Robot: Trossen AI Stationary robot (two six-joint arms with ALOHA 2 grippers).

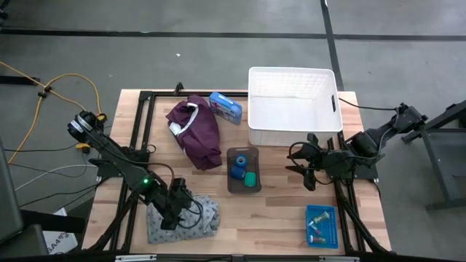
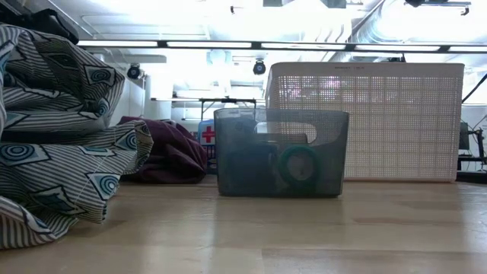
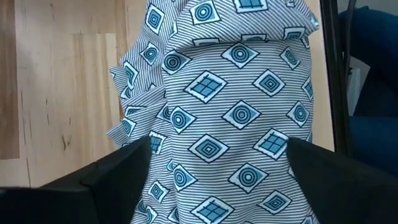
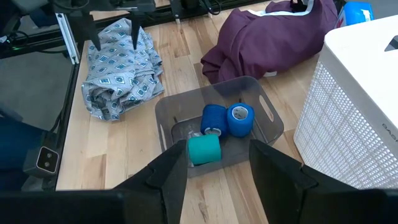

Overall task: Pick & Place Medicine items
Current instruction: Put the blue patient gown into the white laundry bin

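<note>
Two blue rolls and one green roll sit in the one grey bin at the centre of the frame. There are one white basket, one maroon garment, one patterned cloth, one blue box and one blue tray at lower right holding a few tiny pieces too small to count. Two arms appear, one at each side.

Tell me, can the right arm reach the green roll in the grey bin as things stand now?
Probably yes. The right pincer is open and empty beside the grey bin, and the green roll lies uncovered near that end, with two blue rolls behind it.

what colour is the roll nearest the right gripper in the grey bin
Teal-green roll, clearest in the right wrist view.
</note>
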